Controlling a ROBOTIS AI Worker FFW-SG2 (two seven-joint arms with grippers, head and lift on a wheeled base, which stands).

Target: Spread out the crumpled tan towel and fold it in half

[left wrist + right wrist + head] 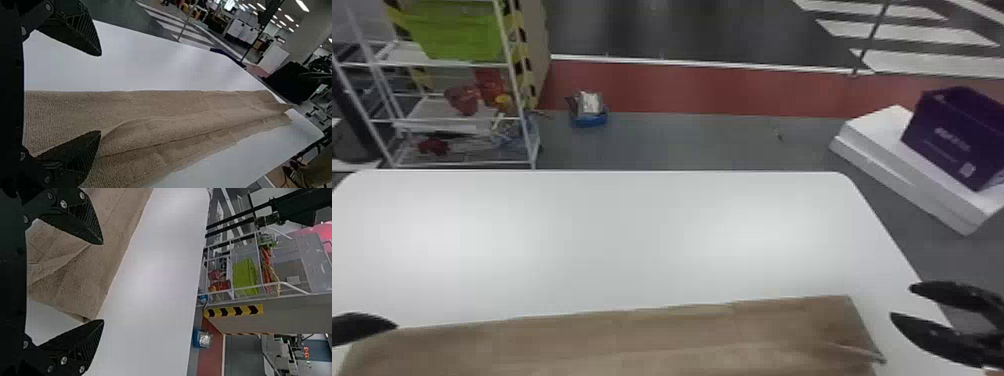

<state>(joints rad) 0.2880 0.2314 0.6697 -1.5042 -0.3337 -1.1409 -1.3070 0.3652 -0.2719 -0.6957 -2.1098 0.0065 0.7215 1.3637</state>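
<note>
Towel (pixel 632 345), creased, along the tabletop (pixel 632 235)'s near edge, my left hand (pixel 362 328) open at the towel's left end, right hand (pixel 901 302) open by the right edge

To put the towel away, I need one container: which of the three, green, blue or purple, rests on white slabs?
The purple bin, on the robot's right; the green bin sits on the rack, the blue container on the floor.
</note>
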